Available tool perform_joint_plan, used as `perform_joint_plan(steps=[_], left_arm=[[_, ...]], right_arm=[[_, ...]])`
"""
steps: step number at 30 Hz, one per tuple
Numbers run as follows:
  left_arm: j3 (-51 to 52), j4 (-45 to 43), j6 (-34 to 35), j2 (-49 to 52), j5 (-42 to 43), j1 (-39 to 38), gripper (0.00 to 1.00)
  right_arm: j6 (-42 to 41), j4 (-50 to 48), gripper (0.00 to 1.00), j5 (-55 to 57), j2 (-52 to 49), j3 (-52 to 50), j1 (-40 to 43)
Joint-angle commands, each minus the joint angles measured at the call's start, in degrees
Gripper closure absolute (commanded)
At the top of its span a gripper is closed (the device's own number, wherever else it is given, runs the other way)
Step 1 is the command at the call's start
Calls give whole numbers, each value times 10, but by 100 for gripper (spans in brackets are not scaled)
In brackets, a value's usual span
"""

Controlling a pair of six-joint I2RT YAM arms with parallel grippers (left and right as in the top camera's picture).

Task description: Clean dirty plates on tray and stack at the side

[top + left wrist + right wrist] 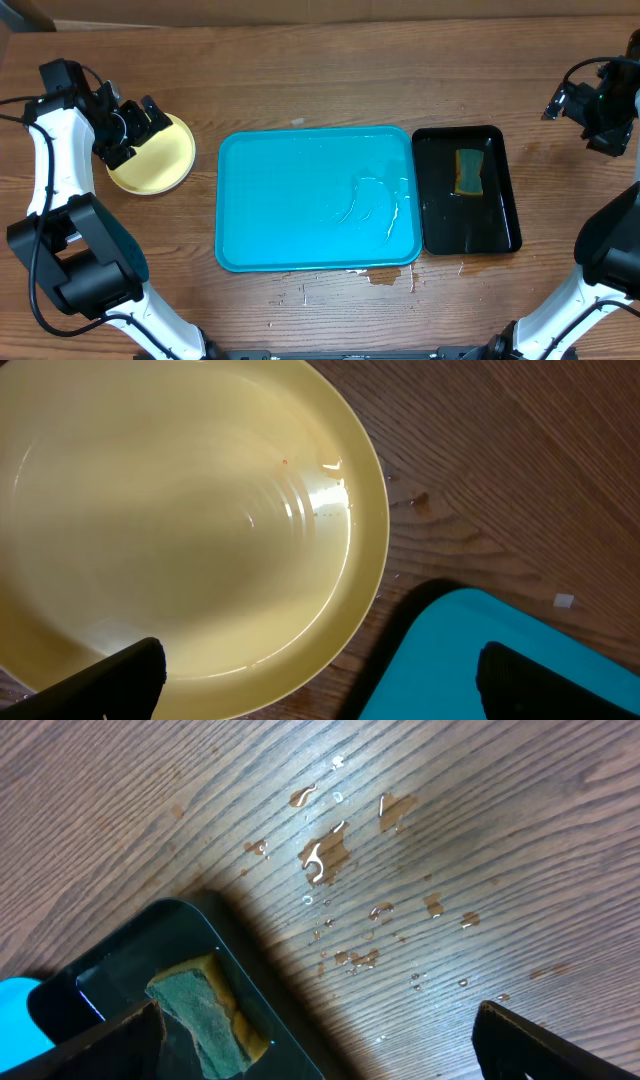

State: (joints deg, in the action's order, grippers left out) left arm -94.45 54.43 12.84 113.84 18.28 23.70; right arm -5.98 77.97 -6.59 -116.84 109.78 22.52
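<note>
One pale yellow-green plate (152, 160) lies on the wood left of the turquoise tray (260, 200). The tray holds only streaks of water. My left gripper (138, 133) hovers open over the plate with nothing between its fingers. In the left wrist view the plate (180, 510) fills the left of the frame, glossy with a few tiny orange specks. There the left gripper (320, 695) spans from the plate's rim to the tray's corner (500, 650). My right gripper (603, 108) stands open and bare at the far right, above wet wood (325, 855).
A narrow black tray (500, 215) sits against the turquoise tray's right side, holding a green-and-yellow sponge (468, 172). In the right wrist view the sponge (205, 1010) lies near my left finger. Small puddles mark the wood just in front of the trays.
</note>
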Motion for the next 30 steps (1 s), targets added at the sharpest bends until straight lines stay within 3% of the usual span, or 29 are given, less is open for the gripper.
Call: perform_joint_plan(steps=[1, 9, 24, 30], left_arm=[[2, -1, -17, -17, 8, 0, 0], [2, -1, -17, -17, 8, 0, 0], [2, -1, -17, -17, 8, 0, 0], [2, -1, -17, -17, 8, 0, 0]], right_arm=[[0, -3, 0, 1, 27, 9, -9], [0, -3, 0, 1, 154, 9, -72], [0, -3, 0, 1, 456, 9, -281], [4, -3, 0, 10, 565, 8, -299]])
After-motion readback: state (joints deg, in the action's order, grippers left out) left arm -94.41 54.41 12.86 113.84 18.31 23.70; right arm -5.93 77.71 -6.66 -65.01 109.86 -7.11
